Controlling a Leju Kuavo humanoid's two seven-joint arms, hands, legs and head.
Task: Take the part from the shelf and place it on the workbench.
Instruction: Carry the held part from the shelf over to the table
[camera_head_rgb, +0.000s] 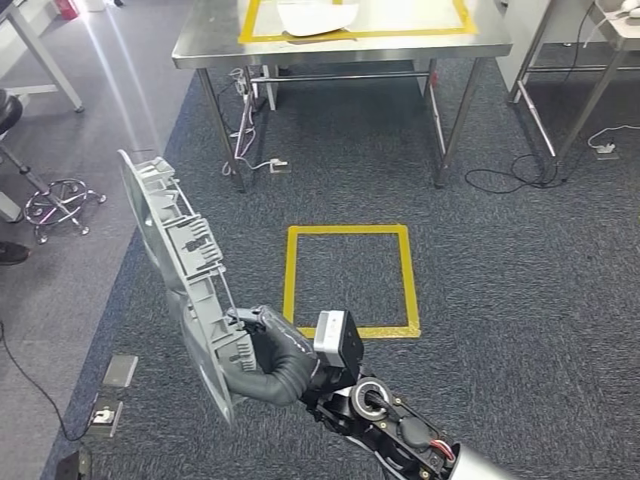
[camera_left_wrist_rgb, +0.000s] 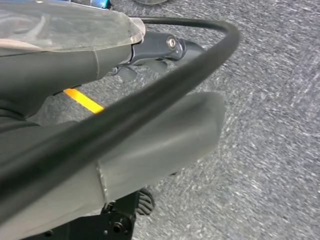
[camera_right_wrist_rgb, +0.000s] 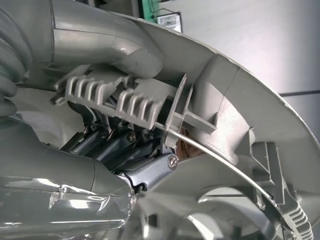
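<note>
Grey moulded plastic part (camera_head_rgb: 185, 275), matt, ribbed and finned on its inner face, with a thin bare metal rod (camera_right_wrist_rgb: 226, 162) running along it. Right hand (camera_head_rgb: 275, 355) gripping it: matt grey rubbery cover, ribbed at the wrist, darker hard fingers (camera_right_wrist_rgb: 151, 170) with a bright screw head. Left hand (camera_left_wrist_rgb: 154, 52) of the same matt grey skin, beside a smooth black cable (camera_left_wrist_rgb: 181, 82). Workbench (camera_head_rgb: 226, 40) of brushed stainless steel, dully reflective, marked with glossy yellow tape (camera_head_rgb: 260, 38). Floor carpet (camera_head_rgb: 513, 300) dark blue-grey, coarse and flecked; beside it smooth pale grey flooring (camera_head_rgb: 113, 90) with a sheen. Chrome stool base (camera_head_rgb: 60, 205), shiny.
</note>
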